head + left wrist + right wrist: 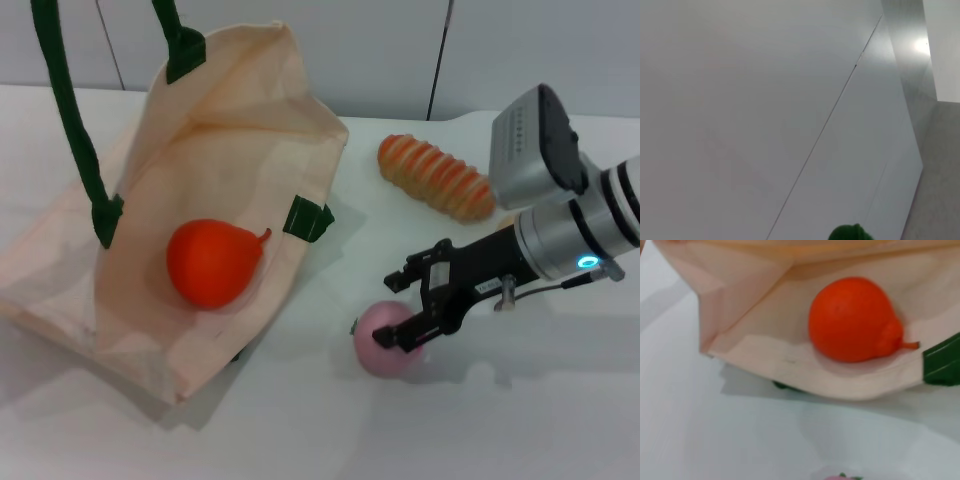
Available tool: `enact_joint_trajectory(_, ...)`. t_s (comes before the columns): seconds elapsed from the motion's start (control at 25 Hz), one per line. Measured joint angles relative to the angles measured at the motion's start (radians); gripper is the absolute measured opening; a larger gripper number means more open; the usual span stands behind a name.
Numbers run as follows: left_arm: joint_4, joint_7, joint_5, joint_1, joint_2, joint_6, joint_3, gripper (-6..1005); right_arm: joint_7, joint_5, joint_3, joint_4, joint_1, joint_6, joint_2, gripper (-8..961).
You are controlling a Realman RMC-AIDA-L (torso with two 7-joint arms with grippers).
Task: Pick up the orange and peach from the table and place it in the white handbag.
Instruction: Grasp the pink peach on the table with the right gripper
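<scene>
Head view: the orange (212, 262) lies inside the open bag (240, 130) on the table (330, 420); the right gripper (408, 308) has its jaws open at the peach (380, 345) beside the bag; a ridged bread roll (436, 176) lies behind.
Left wrist view: only wall and a green scrap; the left gripper's jaws cannot be told.
Right wrist view: the orange (854, 320) rests in the bag (740, 285); the peach's (842, 477) tip just shows.

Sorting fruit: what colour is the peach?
Pale pink peach, clearest in the head view.
</scene>
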Motion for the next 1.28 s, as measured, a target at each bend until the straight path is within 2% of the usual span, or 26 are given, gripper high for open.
enact_joint_trajectory(0.56, -0.001, 0.001, 0.001, -0.001, 0.001, 0.000, 0.000, 133, 0.003, -0.008, -0.035, 0.025, 0.006, 0.004, 0.001, 810)
enact_joint_trajectory(0.76, -0.002, 0.001, 0.001, 0.000, 0.001, 0.000, 0.000, 133, 0.004, -0.006, -0.036, 0.026, 0.006, 0.002, 0.001, 683)
enact_joint_trajectory(1.28, -0.003, 0.001, 0.001, 0.004, 0.001, 0.000, 0.000, 134, -0.005, -0.003, -0.032, 0.026, 0.007, -0.010, 0.000, 612)
